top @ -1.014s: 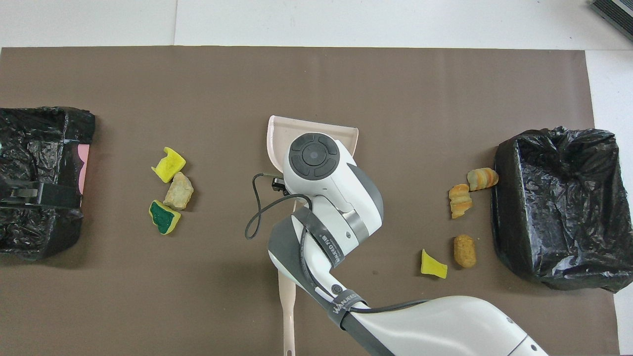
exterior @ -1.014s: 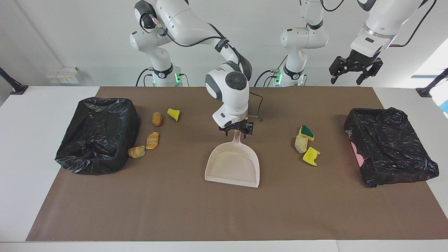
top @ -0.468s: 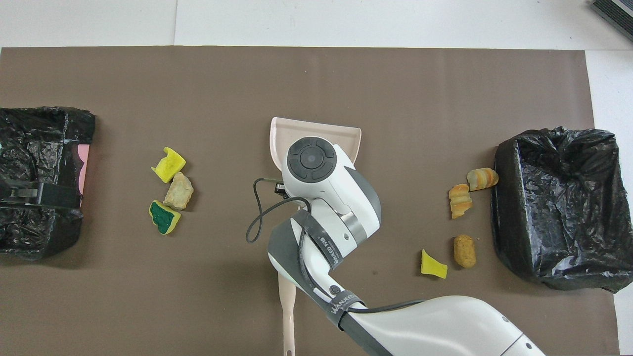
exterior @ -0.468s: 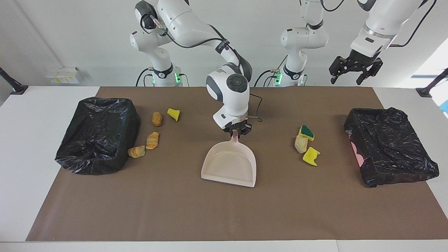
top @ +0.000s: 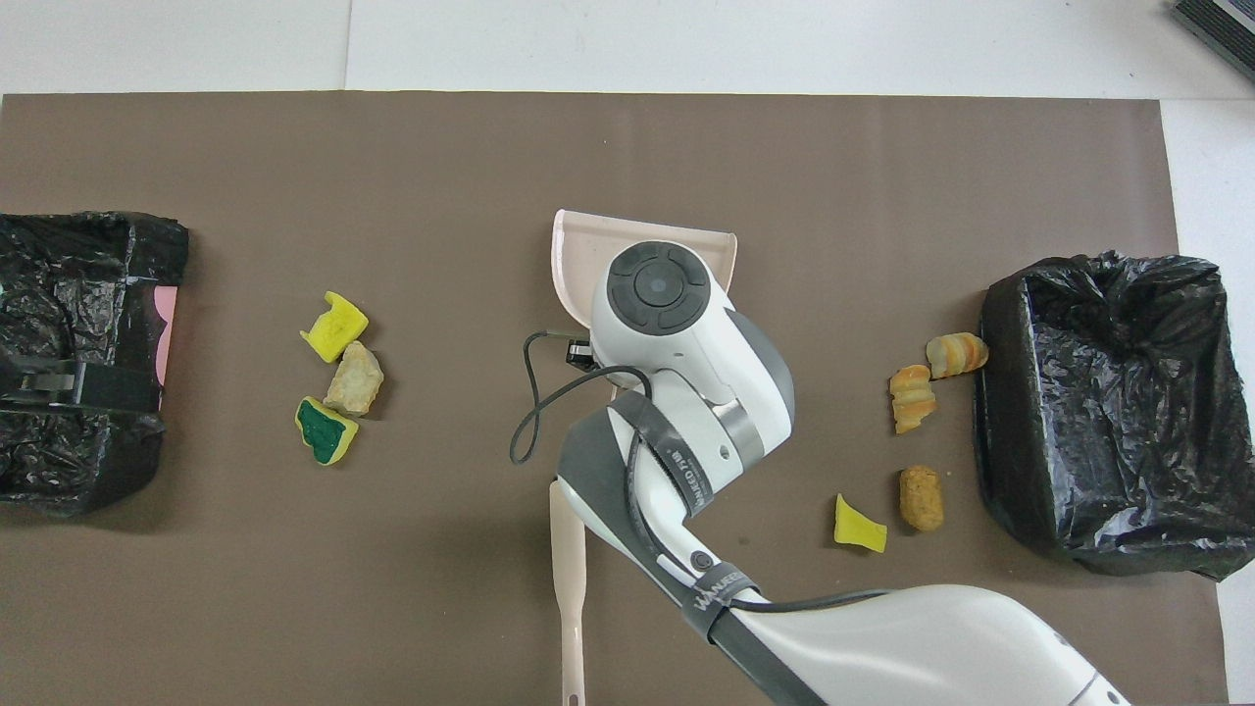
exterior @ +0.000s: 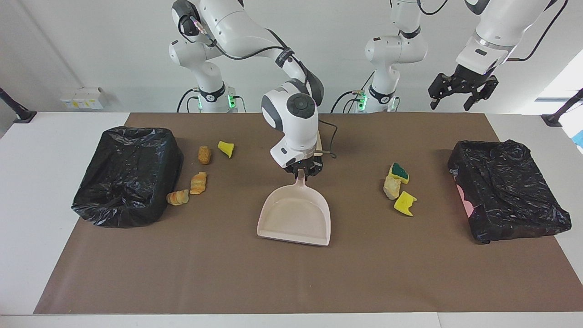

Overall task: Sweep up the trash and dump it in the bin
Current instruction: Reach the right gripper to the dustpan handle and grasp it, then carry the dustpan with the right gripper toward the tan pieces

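My right gripper (exterior: 303, 170) is shut on the handle of the beige dustpan (exterior: 295, 217), whose mouth faces away from the robots; from above, the wrist hides all but its rim (top: 577, 257). Trash lies in two groups. Beside the black-bagged bin (exterior: 127, 175) are a yellow sponge wedge (exterior: 226, 148), a tan lump (exterior: 204, 155) and two croissant pieces (exterior: 198, 182) (exterior: 177, 197). A green-topped sponge (exterior: 399, 171), a tan chunk (exterior: 391, 187) and a yellow sponge (exterior: 404, 203) lie near the other bin (exterior: 505, 191). My left gripper (exterior: 462, 93) waits open, high over the left arm's end.
The beige hand brush handle (top: 568, 579) lies on the brown mat nearer to the robots than the dustpan, partly under my right arm. Both bins sit at the mat's two ends. A thin black cable (top: 534, 412) loops off the right wrist.
My right gripper has shut on the dustpan handle and carried the pan a little toward the right arm's end of the table. The left arm has not moved.
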Motion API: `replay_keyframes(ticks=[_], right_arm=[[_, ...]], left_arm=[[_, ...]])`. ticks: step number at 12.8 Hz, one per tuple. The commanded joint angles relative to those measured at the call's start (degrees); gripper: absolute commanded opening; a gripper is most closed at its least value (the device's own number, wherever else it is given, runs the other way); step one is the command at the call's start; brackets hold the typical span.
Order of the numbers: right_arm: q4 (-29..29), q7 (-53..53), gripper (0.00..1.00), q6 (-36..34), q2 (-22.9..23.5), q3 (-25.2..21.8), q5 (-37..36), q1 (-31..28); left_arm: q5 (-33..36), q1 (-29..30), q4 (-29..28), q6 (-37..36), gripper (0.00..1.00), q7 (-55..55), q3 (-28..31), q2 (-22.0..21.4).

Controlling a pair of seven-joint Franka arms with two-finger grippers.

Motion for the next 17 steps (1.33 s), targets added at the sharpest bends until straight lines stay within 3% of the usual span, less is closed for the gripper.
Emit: replay_keyframes(ticks=[1,5,9,12,17], right_arm=[[-0.5,-12.7,0.0,-2.6,-3.6,0.5,4.0,-5.4],[-0.2,-28.1,0.0,-6.7,-4.6,0.6,4.7,-11.2],[-0.5,-49.5,0.0,-12.1,-4.8,0.3,3.6,-15.1],[-0.8,-68.1,0.0,-14.8,-5.1,0.2,2.8,-17.6],[-6.3,-90.5,0.0,-14.4,-8.2,0.3,-8.1,-17.0]], left_arm=[[-0.1,-0.5,-2.1,1.6,1.0,-0.7,0.4,-1.6],[-0.1,-2.2,-5.8,1.7,1.0,-1.3,-0.3,-2.3],[-0.1,-13.3,-14.0,11.3,1.0,-15.8,-0.6,-2.3],[-1.5,-20.4,-18.4,13.3,1.0,-22.6,-0.6,-2.7],[-3.3,-30.7,-26.8,21.6,1.0,-34.5,-0.6,-2.8]])
